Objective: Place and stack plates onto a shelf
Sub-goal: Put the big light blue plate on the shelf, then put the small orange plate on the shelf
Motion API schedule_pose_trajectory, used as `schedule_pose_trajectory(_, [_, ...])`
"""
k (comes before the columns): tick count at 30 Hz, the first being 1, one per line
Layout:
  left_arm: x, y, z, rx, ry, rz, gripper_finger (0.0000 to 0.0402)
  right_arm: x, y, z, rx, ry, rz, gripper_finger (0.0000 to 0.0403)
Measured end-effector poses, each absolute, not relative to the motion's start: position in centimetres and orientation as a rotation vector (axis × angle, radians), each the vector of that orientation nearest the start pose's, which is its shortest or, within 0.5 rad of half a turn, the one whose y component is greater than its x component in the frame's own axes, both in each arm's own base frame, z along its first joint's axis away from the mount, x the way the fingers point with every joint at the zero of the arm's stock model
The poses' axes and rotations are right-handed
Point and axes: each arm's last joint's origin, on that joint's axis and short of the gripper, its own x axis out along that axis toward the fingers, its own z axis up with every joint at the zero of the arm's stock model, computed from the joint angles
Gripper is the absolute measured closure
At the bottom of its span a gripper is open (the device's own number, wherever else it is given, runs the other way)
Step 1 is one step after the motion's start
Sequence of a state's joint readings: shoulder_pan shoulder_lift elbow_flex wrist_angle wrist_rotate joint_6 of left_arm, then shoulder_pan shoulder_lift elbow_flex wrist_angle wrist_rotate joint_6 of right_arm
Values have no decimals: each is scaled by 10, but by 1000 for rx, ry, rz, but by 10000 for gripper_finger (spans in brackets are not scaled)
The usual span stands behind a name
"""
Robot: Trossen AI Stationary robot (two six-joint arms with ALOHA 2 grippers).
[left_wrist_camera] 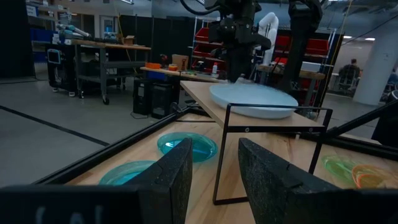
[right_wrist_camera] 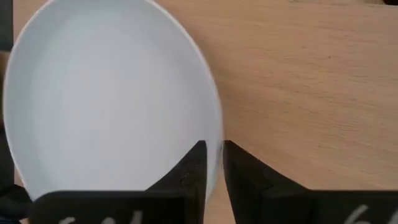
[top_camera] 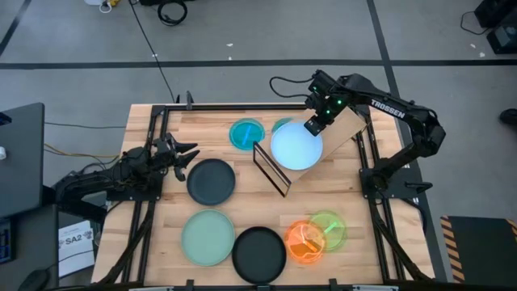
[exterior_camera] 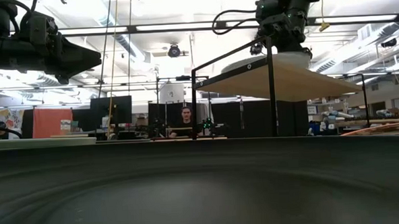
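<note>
The left gripper point(top_camera: 187, 153) waits at the table's left edge, jaws apart and empty. The light blue plate point(top_camera: 296, 145) lies flat on the shelf point(top_camera: 343, 129). The right gripper point(top_camera: 313, 125) straddles its rim, jaws narrowly parted, apparently releasing.

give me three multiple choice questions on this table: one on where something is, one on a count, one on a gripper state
1. Where does the light blue plate lie?
A. on the shelf
B. on the tabletop
C. on a black plate

2. How many black plates lie on the table?
A. one
B. two
C. four

3. How are the left gripper fingers?
A. clamped on a plate
B. apart, holding nothing
C. out of view

Answers: 1 A, it rests on the raised board under the right gripper; 2 B, one mid-table, one at the near edge; 3 B, the left wrist view shows an empty gap.
</note>
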State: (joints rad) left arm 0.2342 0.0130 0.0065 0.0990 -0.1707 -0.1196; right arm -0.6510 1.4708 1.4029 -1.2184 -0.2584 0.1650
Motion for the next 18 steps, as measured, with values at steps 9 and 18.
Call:
schedule_pose_trajectory(9, [93,27,174,-115,-117,398,265,220,-158,318,703,1127,-438,289])
schedule_pose_trajectory(18, [93,27,174,-115,-117,399,265,218,-160,317,653,1147,-496,274])
